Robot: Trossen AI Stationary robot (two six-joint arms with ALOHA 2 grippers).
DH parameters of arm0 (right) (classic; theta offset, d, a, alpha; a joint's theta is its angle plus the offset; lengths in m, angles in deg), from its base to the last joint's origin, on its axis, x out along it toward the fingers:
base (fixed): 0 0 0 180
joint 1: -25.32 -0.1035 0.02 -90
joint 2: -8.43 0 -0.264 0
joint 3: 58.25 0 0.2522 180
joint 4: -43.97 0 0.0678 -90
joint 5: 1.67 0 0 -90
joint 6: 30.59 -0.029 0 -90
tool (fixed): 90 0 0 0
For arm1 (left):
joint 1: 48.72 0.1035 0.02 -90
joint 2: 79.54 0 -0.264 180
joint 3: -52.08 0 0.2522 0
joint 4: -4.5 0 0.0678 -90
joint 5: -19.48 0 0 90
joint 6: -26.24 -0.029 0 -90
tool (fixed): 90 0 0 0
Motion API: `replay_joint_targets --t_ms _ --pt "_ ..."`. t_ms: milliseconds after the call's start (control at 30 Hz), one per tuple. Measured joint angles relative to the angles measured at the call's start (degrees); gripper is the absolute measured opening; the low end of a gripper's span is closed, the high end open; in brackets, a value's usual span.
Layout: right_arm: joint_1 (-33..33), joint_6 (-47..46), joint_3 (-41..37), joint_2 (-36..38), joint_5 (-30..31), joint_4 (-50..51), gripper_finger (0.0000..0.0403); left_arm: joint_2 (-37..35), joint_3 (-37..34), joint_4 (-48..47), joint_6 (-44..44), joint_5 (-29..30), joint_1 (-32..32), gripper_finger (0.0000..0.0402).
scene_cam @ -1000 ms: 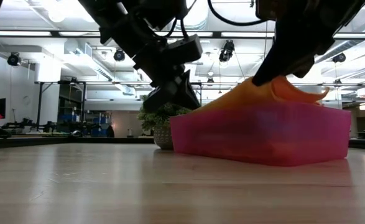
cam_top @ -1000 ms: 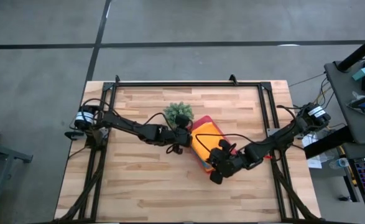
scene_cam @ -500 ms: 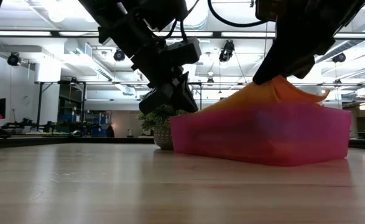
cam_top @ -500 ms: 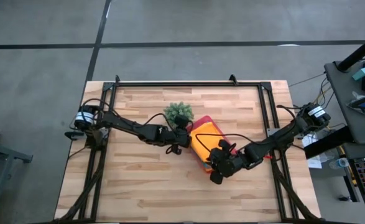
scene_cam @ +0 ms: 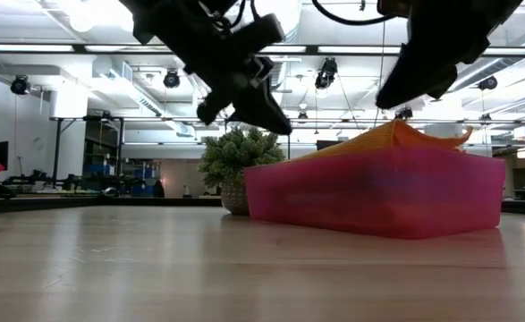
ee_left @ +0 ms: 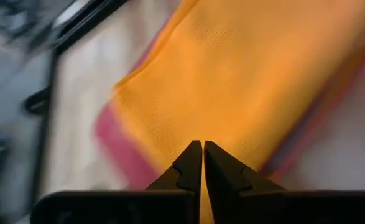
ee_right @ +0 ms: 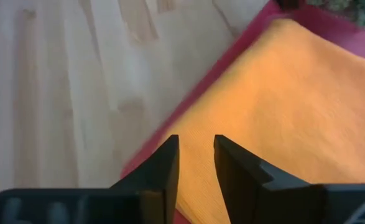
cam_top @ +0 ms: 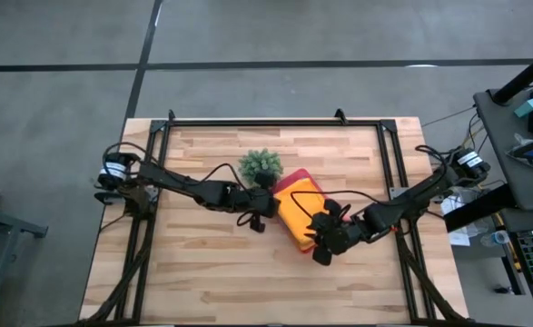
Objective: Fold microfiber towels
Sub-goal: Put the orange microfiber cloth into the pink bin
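High view: I see the orange towel [cam_top: 292,207] lying on the pink tray [cam_top: 302,181] at the centre of the frame, with the small plant [cam_top: 261,164] just beside the tray's upper-left corner. The left gripper [cam_top: 259,215] sits off the tray's left edge; the right gripper [cam_top: 320,243] sits at the tray's lower-right end.

Left wrist view: the fingers [ee_left: 185,165] are pressed together and hold nothing, with the orange towel filling the frame beyond them.

Right wrist view: the fingers [ee_right: 163,167] stand slightly apart with a narrow gap, and no cloth is pinched between them. The towel's edge and the tray rim [ee_right: 239,42] lie just ahead.

Low view: both grippers hang clear above the tray at the right of the frame, and the towel forms a low peak over the rim. Any other towels are not visible to me.

Step in hand, as I judge it: the orange towel rests loose on the tray and neither gripper has it, so this is a release or re-grip point.

Procedure I would apply:
1. Confirm that the cloth lies flat before re-gripping; the raised peak suggests a bunched area.
2. Approach a corner, not mid-edge, so that only one layer is taken.
3. Keep the fingertips off the tray rim to avoid dragging the tray towards the plant.
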Motion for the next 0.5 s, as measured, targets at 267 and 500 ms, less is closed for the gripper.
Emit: replay_joint_targets --t_ms 267,500 --pt "0.0 -1.7 0.0 2.6 0.0 11.3 0.0036 1.1 -0.4 2.1 6.4 -6.5 0.0 0.0004" --pt "0.9 -21.0 0.0 12.6 -4.5 24.4 0.0026 1.7 -0.5 3.9 7.5 -6.5 0.0 0.0004"
